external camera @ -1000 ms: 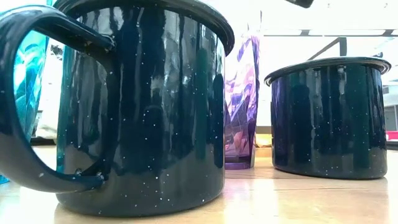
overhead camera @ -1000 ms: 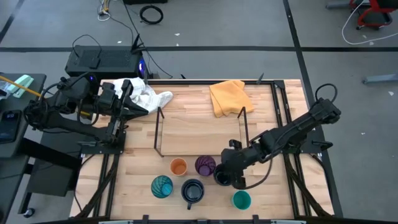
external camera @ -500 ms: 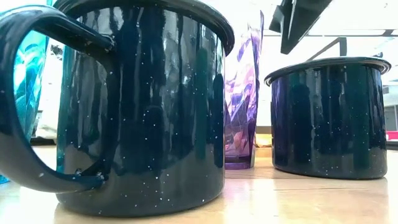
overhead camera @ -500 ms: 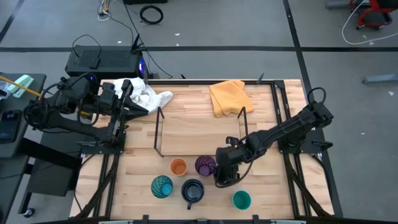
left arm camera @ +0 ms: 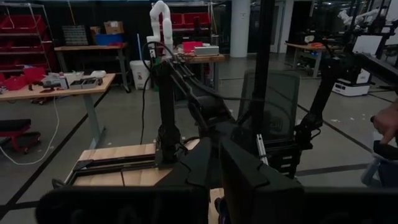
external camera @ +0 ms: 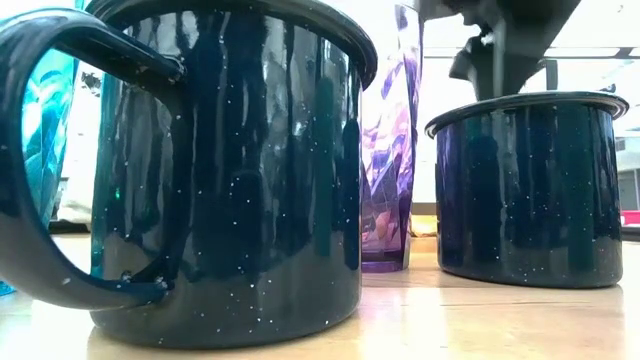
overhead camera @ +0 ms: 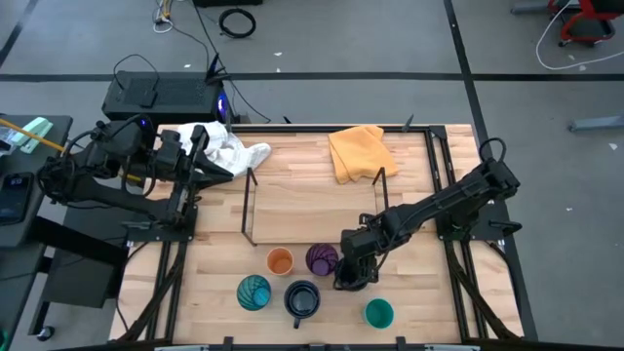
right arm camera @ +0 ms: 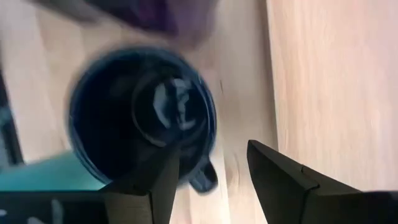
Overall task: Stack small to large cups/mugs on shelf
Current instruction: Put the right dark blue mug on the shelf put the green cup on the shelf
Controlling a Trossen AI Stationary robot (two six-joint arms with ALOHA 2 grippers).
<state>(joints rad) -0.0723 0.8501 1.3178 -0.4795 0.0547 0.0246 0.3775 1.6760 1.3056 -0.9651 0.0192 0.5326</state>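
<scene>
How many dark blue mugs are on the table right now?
2. One navy mug stands near the front edge; the other navy mug sits beside the purple tumbler, directly under the right gripper. None seems hidden.

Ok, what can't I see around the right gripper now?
High view: right gripper covers the far mug.
Low view: near mug hides orange cup, part of teal cup and shelf.
Right wrist view: far mug blurred; finger-to-rim contact unclear.
Left wrist view: left gripper, parked far left, faces the room.
</scene>
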